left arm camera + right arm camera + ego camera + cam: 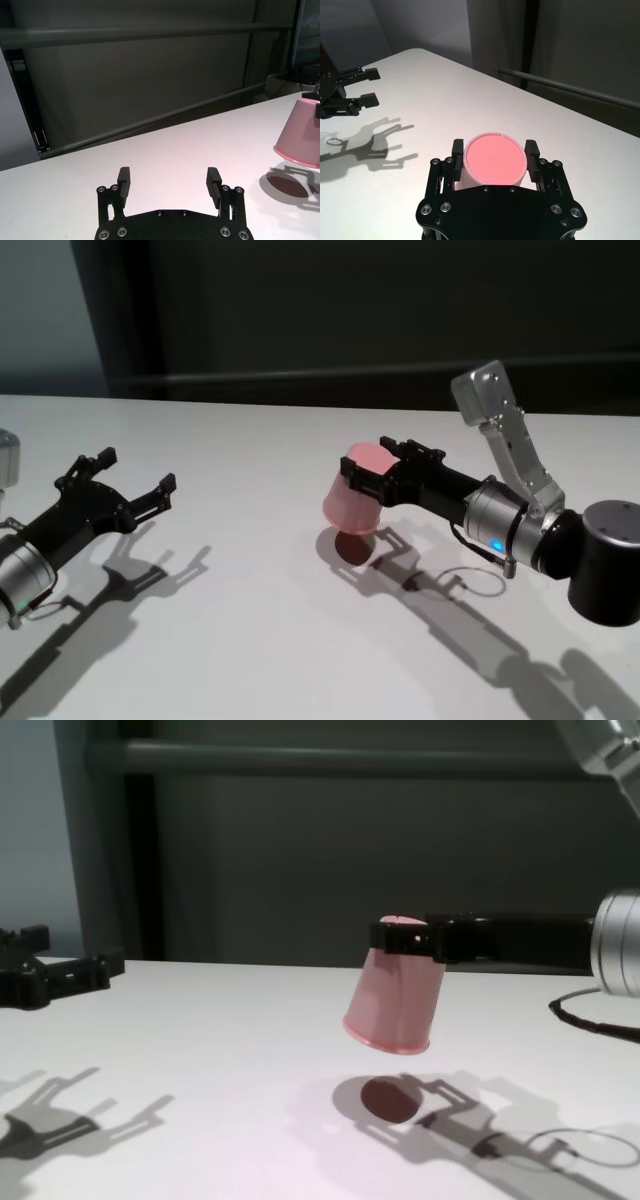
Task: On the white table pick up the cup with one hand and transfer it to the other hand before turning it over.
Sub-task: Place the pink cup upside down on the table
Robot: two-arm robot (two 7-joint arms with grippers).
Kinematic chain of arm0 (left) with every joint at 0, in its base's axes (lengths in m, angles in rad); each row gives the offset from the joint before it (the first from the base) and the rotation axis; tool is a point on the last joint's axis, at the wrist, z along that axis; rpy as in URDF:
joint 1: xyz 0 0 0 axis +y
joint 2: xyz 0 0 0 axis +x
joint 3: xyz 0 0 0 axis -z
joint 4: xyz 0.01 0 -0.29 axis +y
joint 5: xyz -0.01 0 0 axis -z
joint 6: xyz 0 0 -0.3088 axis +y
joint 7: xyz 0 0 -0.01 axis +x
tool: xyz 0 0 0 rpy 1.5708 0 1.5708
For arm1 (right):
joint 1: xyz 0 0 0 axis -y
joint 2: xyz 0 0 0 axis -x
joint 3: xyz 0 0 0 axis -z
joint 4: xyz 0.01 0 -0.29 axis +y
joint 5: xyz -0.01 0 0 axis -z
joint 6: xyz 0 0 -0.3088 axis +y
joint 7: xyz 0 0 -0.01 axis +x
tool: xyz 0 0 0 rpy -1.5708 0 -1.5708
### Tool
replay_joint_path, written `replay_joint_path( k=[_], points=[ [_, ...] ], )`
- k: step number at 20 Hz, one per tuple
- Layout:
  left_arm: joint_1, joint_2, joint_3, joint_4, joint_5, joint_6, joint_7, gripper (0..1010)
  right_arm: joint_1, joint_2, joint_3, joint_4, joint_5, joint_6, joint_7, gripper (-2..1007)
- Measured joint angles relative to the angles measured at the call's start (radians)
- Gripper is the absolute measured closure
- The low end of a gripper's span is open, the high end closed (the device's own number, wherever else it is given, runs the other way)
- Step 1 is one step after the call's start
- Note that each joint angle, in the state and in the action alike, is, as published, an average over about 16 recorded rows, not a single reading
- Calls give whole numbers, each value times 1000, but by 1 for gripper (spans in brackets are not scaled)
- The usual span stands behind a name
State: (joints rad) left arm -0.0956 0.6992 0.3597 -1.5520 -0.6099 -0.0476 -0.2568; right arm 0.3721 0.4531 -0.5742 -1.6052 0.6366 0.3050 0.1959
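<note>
Here the right gripper (388,472) is clamped on the cup (357,498) near its flat base, holding it mouth-down, tilted, above the white table (250,570); the left gripper (135,473) hovers spread wide, empty, well apart.

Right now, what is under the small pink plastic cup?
Only bare white table and the small pink plastic cup's shadow; the right gripper holds it aloft, rim downward. Its inside is hidden.
</note>
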Motion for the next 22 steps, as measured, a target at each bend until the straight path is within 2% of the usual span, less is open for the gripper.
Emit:
replay_joint_path(
  k=[11, 22],
  points=[
    [0, 0, 0, 0, 0, 0, 0, 7, 24, 15, -42, 16, -85, 59, 19, 284],
    [0, 0, 0, 0, 0, 0, 0, 7, 30, 11, -52, 41, -132, 81, 40, 284]
  ],
)
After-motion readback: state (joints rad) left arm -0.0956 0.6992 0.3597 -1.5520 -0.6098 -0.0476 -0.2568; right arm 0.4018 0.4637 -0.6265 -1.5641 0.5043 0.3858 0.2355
